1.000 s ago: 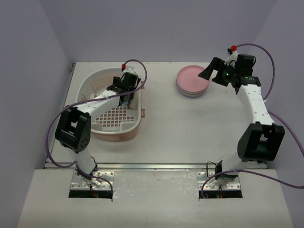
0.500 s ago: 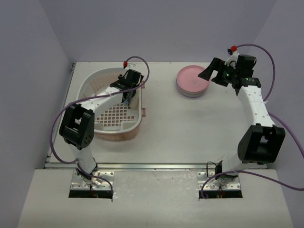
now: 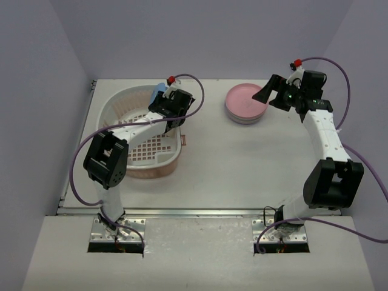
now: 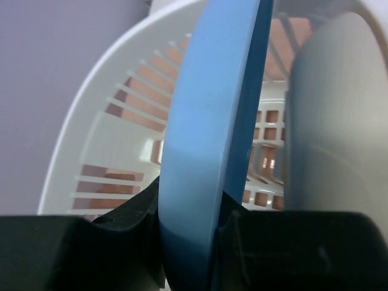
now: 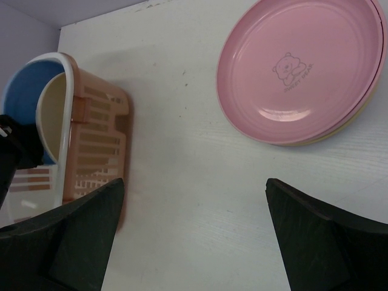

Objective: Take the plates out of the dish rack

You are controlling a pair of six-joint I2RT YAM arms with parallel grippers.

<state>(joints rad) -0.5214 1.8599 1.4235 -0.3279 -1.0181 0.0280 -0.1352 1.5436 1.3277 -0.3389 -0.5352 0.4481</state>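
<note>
Tabletop (image 3: 206, 163): dish rack (image 3: 111, 109) around left end effector (image 4: 188, 225), nearly unloaded. Finished plates (image 3: 245, 103), pink on top, stacked just ahead of spread, empty right end effector (image 5: 194, 239). Blue plate (image 4: 206, 139) upright, pinched in left end effector, not yet clear of rack. Cream plate (image 5: 51, 115) beside it, left to unload.

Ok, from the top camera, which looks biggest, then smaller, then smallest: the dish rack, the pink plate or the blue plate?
1. dish rack: looks largest by far.
2. pink plate: middle, seen flat and whole.
3. blue plate: looks smallest, but only a sliver shows because it's on edge and partly hidden. It may really match the pink one.
</note>
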